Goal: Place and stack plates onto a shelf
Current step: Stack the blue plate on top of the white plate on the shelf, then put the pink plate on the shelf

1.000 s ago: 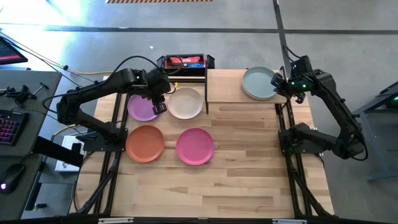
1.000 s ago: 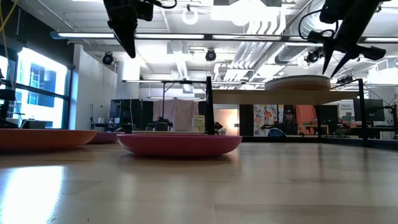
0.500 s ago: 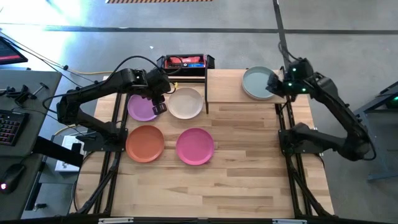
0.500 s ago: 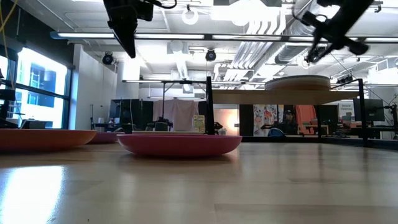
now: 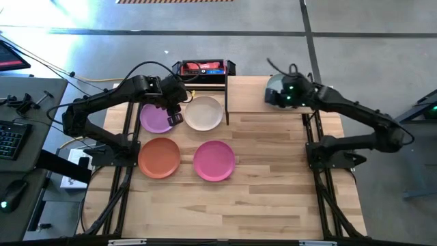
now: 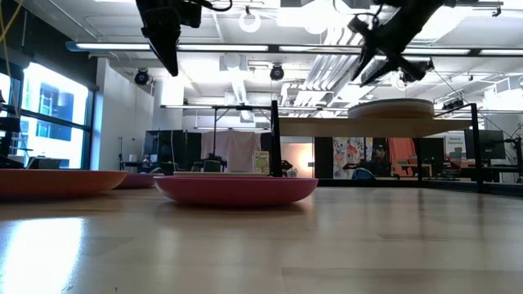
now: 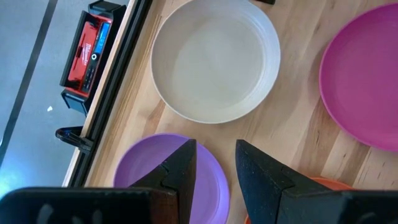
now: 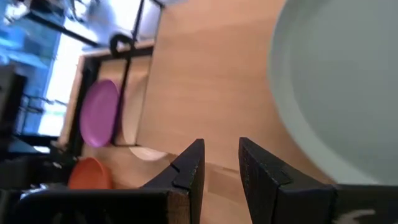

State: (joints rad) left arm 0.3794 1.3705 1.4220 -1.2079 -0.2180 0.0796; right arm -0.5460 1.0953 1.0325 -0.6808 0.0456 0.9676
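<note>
The right tool [image 5: 281, 96] hangs over the shelf [image 5: 246, 96], empty, its fingers a narrow gap apart and pinching nothing. Directly under it the pale teal plate [image 5: 276, 87] lies flat on the shelf's right half, apparently so that further plates can stack on it. The left tool [image 5: 175, 113], likewise slightly spread and empty, hovers between the purple plate [image 5: 154, 117] and cream-white plate [image 5: 204, 113], well clear of the tabletop [image 5: 273, 178]. Orange plate [image 5: 159, 157] and pink plate [image 5: 214, 160] lie nearer the front edge.

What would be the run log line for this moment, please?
left gripper: open, above purple plate | right gripper: open, empty, over shelf | pale teal plate: on shelf | four plates on table
</note>
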